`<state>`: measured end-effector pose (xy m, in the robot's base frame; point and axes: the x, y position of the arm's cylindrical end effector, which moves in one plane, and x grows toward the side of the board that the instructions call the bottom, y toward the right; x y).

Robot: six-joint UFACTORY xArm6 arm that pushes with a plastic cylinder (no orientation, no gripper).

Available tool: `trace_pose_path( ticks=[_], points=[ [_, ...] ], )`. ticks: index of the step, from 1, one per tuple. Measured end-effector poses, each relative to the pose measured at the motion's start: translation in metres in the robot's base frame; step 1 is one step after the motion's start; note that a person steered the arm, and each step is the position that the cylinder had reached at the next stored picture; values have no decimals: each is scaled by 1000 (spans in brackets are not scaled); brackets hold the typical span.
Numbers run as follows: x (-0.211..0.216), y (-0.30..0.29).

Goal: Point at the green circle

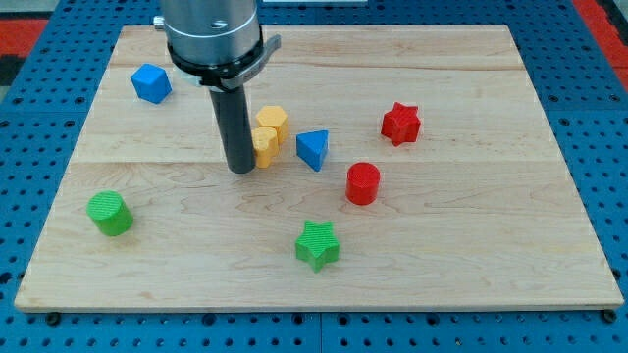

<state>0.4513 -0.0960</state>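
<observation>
The green circle [109, 213], a short green cylinder, sits near the view's left edge of the wooden board [471, 255]. My tip [240, 170] rests on the board well to the right of it and higher in the view. The tip is right beside two yellow blocks: a yellow hexagon [271, 123] and a smaller yellow block [264, 146] that touches or nearly touches the rod's right side.
A blue cube [151, 82] lies at the upper left. A blue triangle [313, 149] lies right of the yellow blocks. A red star [400, 123] and a red cylinder [362, 183] are at the right. A green star [317, 244] is at the bottom middle.
</observation>
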Motion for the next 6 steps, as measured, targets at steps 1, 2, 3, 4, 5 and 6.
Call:
trace_pose_path(
  ticks=[1,2,3,4,5,6],
  points=[
    [0,-60],
    [0,-123],
    [27,-163],
    [64,-172],
    [71,-148],
    [71,-123]
  ],
)
